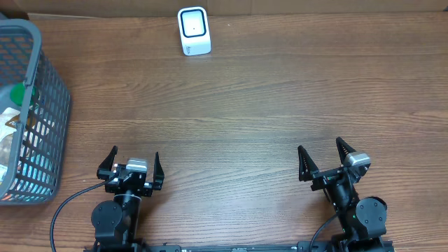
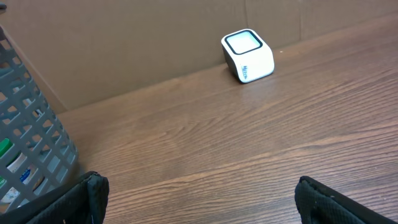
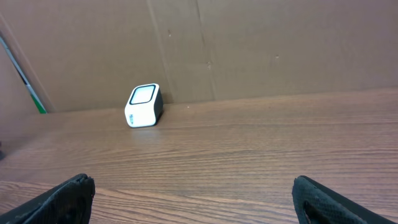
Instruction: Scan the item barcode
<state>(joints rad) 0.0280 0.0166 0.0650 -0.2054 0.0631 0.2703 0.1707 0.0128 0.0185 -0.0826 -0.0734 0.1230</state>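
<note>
A small white barcode scanner (image 1: 194, 31) with a dark-rimmed window stands at the table's far edge; it also shows in the left wrist view (image 2: 248, 56) and the right wrist view (image 3: 143, 106). A grey mesh basket (image 1: 43, 84) at the far left holds several packaged items (image 1: 12, 133); which one is the task's item I cannot tell. My left gripper (image 1: 134, 162) hovers near the front edge, open and empty, its fingers (image 2: 87, 198) spread over bare wood. At the front right, my right gripper (image 1: 322, 157) is likewise open with nothing between its fingers (image 3: 317, 199).
A brown cardboard wall (image 3: 249, 43) runs along the back of the wooden table (image 1: 245, 105). The basket's wall (image 2: 31, 143) stands close to the left arm's left side. A green-and-black rod (image 3: 25, 84) leans at the back left in the right wrist view.
</note>
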